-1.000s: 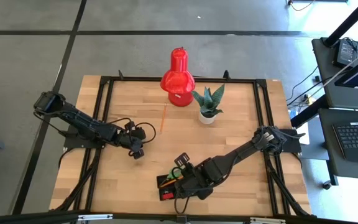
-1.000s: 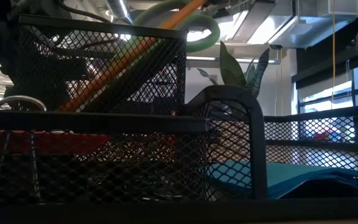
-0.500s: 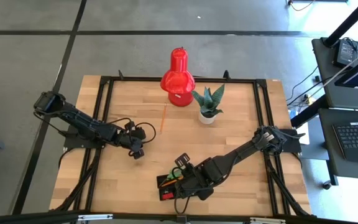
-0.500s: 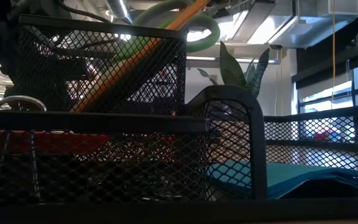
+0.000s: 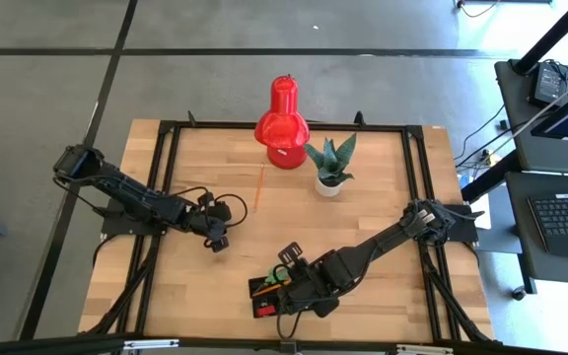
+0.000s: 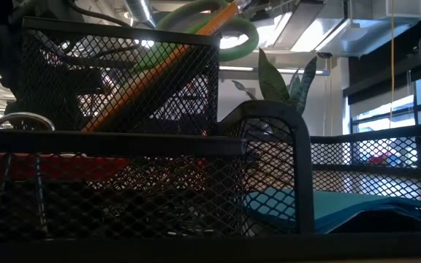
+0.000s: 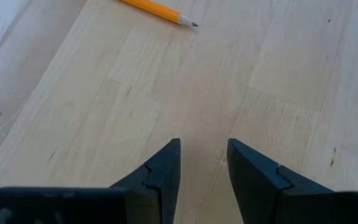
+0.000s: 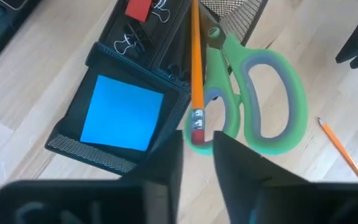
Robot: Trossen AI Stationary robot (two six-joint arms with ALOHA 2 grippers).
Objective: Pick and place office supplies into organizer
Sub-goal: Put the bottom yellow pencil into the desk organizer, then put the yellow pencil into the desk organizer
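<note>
The black mesh organizer point(image 5: 267, 299) stands near the table's near edge; its wall point(image 6: 123, 95) fills the low view. In it show a blue note pad point(image 8: 122, 112), a red piece point(image 8: 140, 9), black clips point(image 8: 126, 43) and green-handled scissors point(image 8: 257, 99) standing in the tall cup. My right gripper point(image 8: 197, 148) hovers over that cup, opening around an orange pencil point(image 8: 195, 68). A second pencil point(image 5: 260, 187) lies on the wood mid-table. My left gripper point(image 7: 204, 149) is open above bare wood, left of centre point(image 5: 217, 237), with that pencil's tip point(image 7: 191, 23) ahead of it. My right gripper has let go of the orange pencil, its eraser end point(image 8: 196, 127) loose between the two fingers, coming from above and pointing down. The pencil leans tilted below the fingers, its lower part inside the organizer's tall mesh cup point(image 6: 159, 69), beside the scissors' handles.
A big red lamp-like object point(image 5: 282, 113) and a white-potted green plant point(image 5: 330, 168) stand at the table's far side. A black frame point(image 5: 171, 158) runs along the table's edges. Bare wood lies between the two arms.
The pencil released by my right gripper has tipped slightly more upright inside the mesh cup, its lower part shifting a little in the low view. Both arms look otherwise still.
</note>
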